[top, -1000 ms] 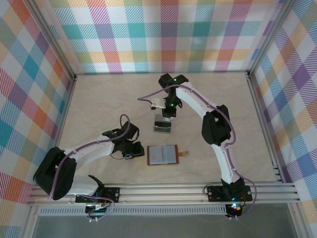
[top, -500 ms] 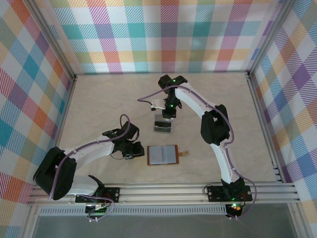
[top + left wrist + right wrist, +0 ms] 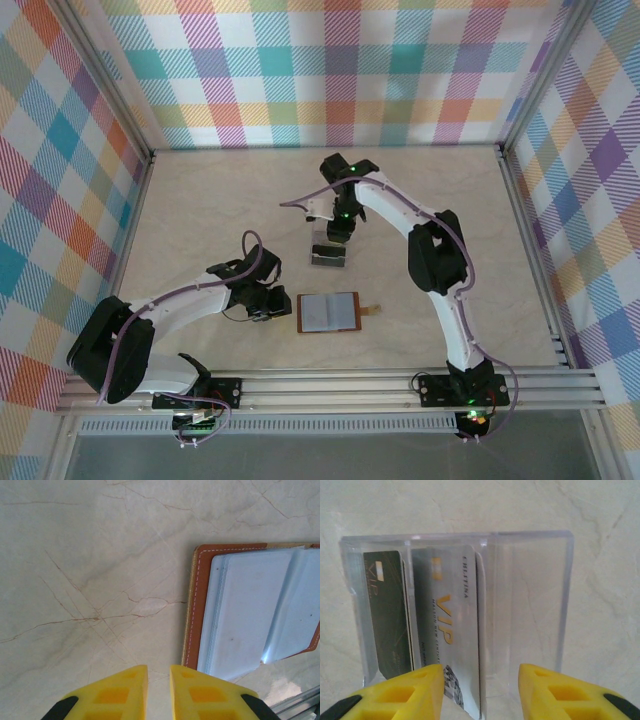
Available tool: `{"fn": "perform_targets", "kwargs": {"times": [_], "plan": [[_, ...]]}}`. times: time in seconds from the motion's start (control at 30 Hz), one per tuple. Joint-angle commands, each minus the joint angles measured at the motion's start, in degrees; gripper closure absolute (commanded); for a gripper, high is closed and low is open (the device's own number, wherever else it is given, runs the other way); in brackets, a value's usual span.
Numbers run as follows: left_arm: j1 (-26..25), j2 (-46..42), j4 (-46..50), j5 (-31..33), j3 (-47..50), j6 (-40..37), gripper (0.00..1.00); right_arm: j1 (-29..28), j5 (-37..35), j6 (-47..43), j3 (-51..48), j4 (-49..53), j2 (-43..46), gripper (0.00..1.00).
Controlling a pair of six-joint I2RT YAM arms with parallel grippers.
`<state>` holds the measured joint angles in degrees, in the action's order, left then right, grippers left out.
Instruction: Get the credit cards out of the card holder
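Top external showed the card holder (image 3: 328, 311) lying open on the table (image 3: 200, 220), my left gripper (image 3: 272, 306) just beside it and my right gripper (image 3: 336, 238) over a clear tray (image 3: 331, 257). Left wrist: my fingers (image 3: 117, 692) stood almost pressed together (pinching nothing) near the holder's brown edge. Right wrist: my fingers (image 3: 410, 690) were spread above the tray, where the credit cards (image 3: 452, 630), one silver and one dark, lay.
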<state>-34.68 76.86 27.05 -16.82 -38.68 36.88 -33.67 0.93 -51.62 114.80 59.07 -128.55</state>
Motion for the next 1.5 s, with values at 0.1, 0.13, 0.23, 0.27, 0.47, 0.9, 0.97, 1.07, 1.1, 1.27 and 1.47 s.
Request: {"fn": "perform_targets", "kwargs": {"times": [0.1, 0.13, 0.23, 0.27, 0.47, 0.9, 0.97, 1.07, 1.1, 1.27, 1.47], "plan": [[0.57, 0.19, 0.55, -1.31, -0.70, -0.50, 0.82, -0.88, -6.96, 7.41, -7.94, -12.78, 11.53, 0.57], [0.57, 0.24, -0.03, -1.81, -0.70, -0.59, 0.83, -1.39, -7.09, 9.36, -9.96, -14.28, 13.48, 0.57], [0.49, 0.97, -2.09, -3.67, -1.00, -0.66, 0.83, -2.60, -6.49, 16.73, -16.59, -19.80, 19.45, 0.55], [0.49, 1.46, -2.95, -4.55, -1.20, -0.66, 0.84, -2.71, -6.27, 20.84, -18.56, -21.39, 21.36, 0.55], [0.14, 5.75, -6.79, -8.54, -2.17, -0.36, 0.93, -2.80, -1.48, 44.23, -31.25, -29.60, 32.00, 0.54], [-0.38, 12.20, -9.18, -10.85, -3.15, -0.54, 0.96, -3.84, 15.80, 90.96, -49.58, -36.47, 38.02, 0.71], [-0.46, 13.11, -8.73, -10.87, -3.25, -0.92, 0.96, -4.58, 21.87, 94.98, -53.17, -41.75, 36.93, 0.71], [-0.57, 13.66, -8.39, -10.71, -3.02, -0.92, 0.97, -6.95, 24.20, 97.87, -54.75, -43.21, 34.34, 0.74], [-0.57, 13.74, -8.29, -10.82, -2.91, -0.91, 0.97, -8.00, 23.95, 98.42, -55.22, -43.57, 33.93, 0.76], [-0.61, 13.51, -7.76, -10.39, -2.65, -1.04, 0.97, -11.77, 23.25, 100.97, -55.94, -43.64, 31.97, 0.78], [-0.65, 13.69, -8.02, -10.77, -2.61, -0.31, 0.97, -14.86, 20.53, 102.85, -57.75, -44.65, 30.15, 0.80]]}}
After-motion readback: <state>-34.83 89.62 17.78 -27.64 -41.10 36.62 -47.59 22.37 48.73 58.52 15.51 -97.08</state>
